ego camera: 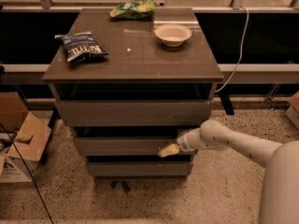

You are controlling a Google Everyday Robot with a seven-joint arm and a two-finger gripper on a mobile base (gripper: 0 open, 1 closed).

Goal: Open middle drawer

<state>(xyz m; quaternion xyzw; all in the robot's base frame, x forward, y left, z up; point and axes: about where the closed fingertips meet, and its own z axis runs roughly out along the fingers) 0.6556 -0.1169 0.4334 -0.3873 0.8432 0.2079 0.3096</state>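
Sitting second of three in a grey-brown cabinet, the middle drawer shows a plain flat front with no handle and a dark gap along its upper edge. From this angle it cannot be told how far out it stands. The gripper is at the right end of that front, its pale yellowish tip against or just at the panel, pointing left. Whether the gripper is open or closed cannot be told. Behind it the white arm runs off to the right and down toward the lower right corner.

Above the middle drawer is the taller top drawer, and below it the shorter bottom drawer; neither carries any label.

On the glossy cabinet top a dark blue chip bag lies near the left edge, with white lettering that reads "KETTLE". A green snack bag lies at the back edge; its print is too small to read. A shallow cream bowl stands at the back right, apart from both bags.

A white cable hangs down to the right of the cabinet. Cardboard boxes sit on the speckled floor to the left.
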